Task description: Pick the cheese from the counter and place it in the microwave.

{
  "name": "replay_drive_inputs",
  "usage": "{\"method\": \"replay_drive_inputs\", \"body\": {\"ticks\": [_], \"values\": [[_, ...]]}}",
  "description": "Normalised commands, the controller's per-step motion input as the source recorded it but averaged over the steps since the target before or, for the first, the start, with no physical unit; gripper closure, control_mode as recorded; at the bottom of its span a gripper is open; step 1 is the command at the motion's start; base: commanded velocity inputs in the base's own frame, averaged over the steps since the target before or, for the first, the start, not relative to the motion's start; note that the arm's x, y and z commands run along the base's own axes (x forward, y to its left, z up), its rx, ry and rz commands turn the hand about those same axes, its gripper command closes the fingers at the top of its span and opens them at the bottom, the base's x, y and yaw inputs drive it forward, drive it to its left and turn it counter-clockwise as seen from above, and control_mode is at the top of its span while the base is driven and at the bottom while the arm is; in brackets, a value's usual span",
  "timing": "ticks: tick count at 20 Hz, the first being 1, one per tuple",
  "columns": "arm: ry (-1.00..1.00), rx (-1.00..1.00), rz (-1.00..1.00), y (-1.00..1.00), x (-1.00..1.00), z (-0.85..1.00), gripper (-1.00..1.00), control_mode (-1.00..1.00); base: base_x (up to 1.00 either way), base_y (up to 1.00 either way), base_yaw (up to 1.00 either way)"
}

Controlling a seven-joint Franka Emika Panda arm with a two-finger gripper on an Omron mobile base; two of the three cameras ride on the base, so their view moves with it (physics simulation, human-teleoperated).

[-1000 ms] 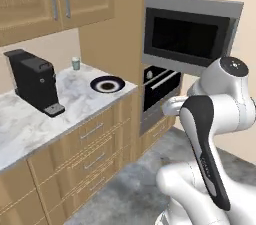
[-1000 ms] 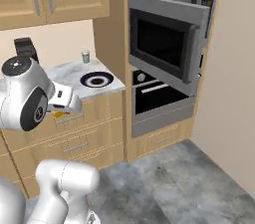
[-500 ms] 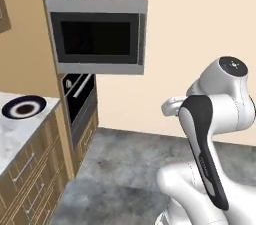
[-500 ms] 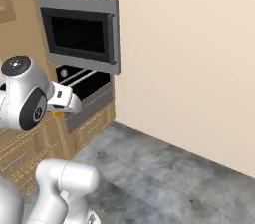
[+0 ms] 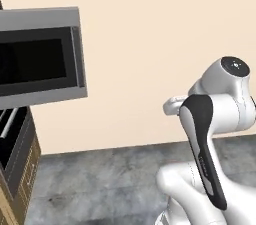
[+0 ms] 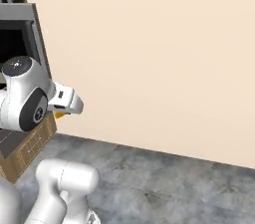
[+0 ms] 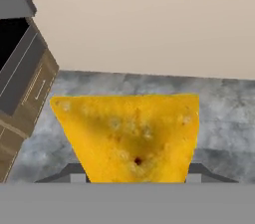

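Yellow-orange cheese is sitting clamped in the tool, filling the near hand view. Grey floor is lying beyond it. Farther off, at 10 o'clock, the microwave is standing with its door open.

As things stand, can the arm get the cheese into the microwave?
Probably not yet. The gripper holds the cheese out over the grey floor, facing the bare wall, while the microwave sits off to its left.

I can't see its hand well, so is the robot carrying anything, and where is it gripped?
Yes: the cheese, clamped in the gripper by its narrow lower end.
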Motion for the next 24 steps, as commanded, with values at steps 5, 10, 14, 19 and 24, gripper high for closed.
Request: {"method": "replay_drive_inputs", "body": {"ticks": [5, 10, 14, 19, 24], "values": [[0.00, 0.00, 0.00, 0.00, 0.00, 0.00, 1.00, 1.00, 1.00, -0.15, -0.09], [0.00, 0.00, 0.00, 0.00, 0.00, 0.00, 1.00, 1.00, 0.99, -0.08, 0.26], [0.00, 0.00, 0.00, 0.00, 0.00, 0.00, 1.00, 1.00, 0.33, -0.39, 0.57], [0.00, 0.00, 0.00, 0.00, 0.00, 0.00, 1.00, 1.00, 0.13, -0.53, 0.70], [0.00, 0.00, 0.00, 0.00, 0.00, 0.00, 1.00, 1.00, 0.34, -0.57, 0.72]]}}
